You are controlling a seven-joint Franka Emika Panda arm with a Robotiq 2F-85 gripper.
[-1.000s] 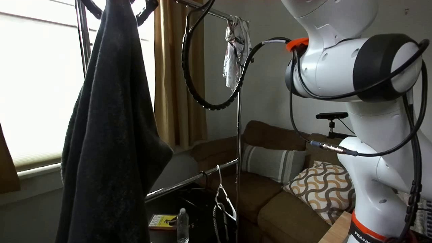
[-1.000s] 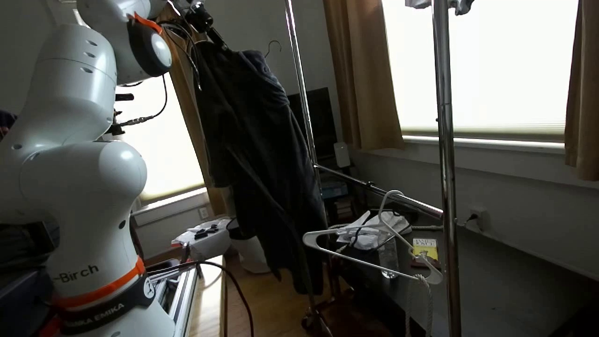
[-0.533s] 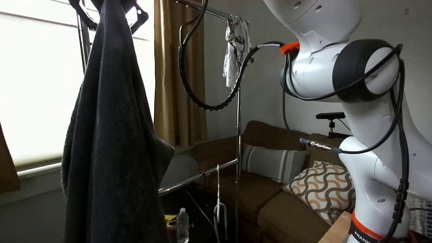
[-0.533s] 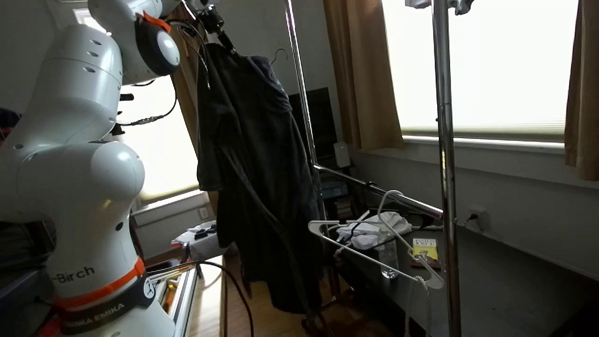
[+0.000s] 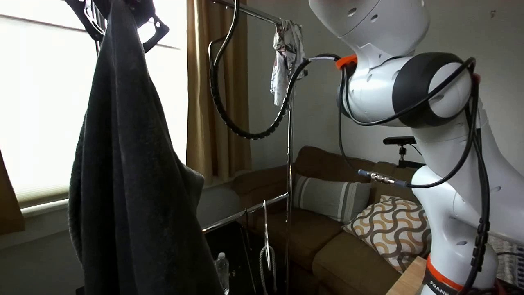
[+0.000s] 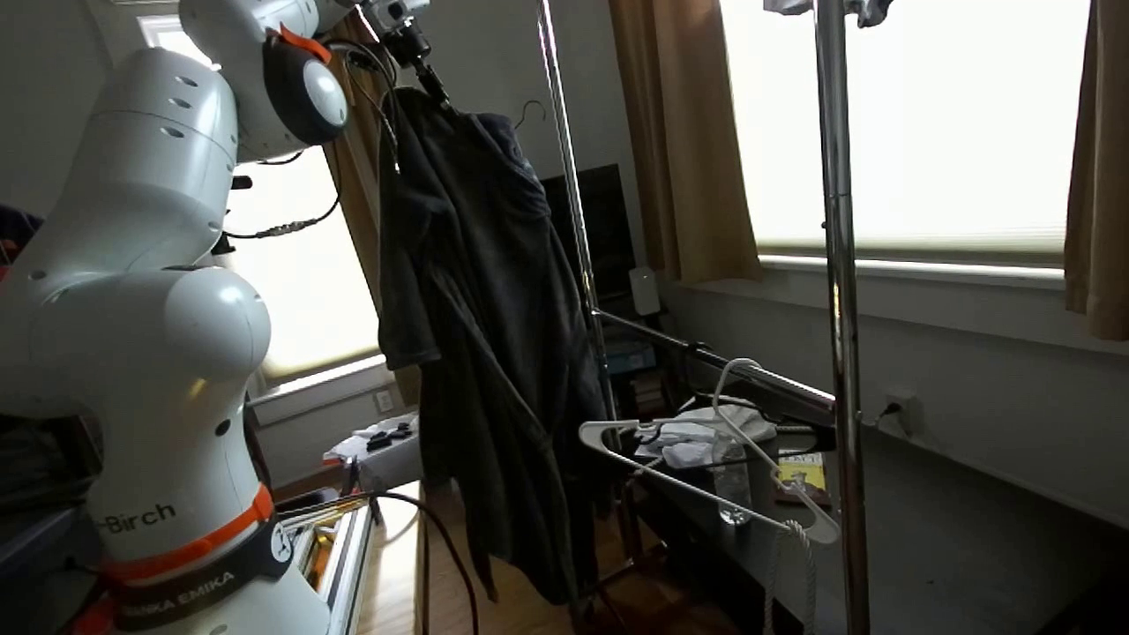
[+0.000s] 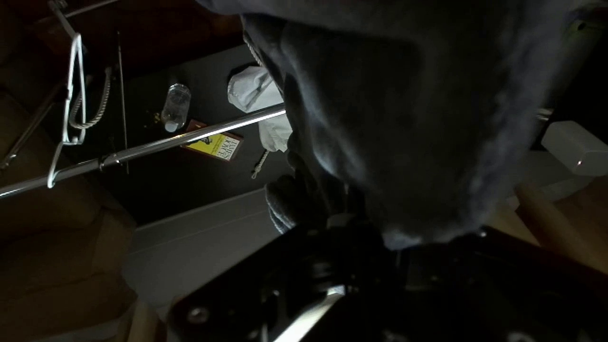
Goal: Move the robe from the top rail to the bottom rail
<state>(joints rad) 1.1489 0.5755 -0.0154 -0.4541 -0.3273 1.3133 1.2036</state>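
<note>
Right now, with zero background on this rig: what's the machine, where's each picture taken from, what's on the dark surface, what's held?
The machine is a single white robot arm with a black gripper at its end. Two views are exterior, shot from places outside the arm, and show it beside a metal garment rack. The third is the wrist view, shot from the arm's own wrist, so the gripper fills its lower part.

Held: the gripper is closed on the upper part of the robe, a long charcoal garment that hangs down from it.

On the dark surface are a yellow book, a clear bottle and a whitish cloth bundle. Higher up is the rack's bottom rail, where the robe is meant to go; a white hanger hooks over it.
</note>
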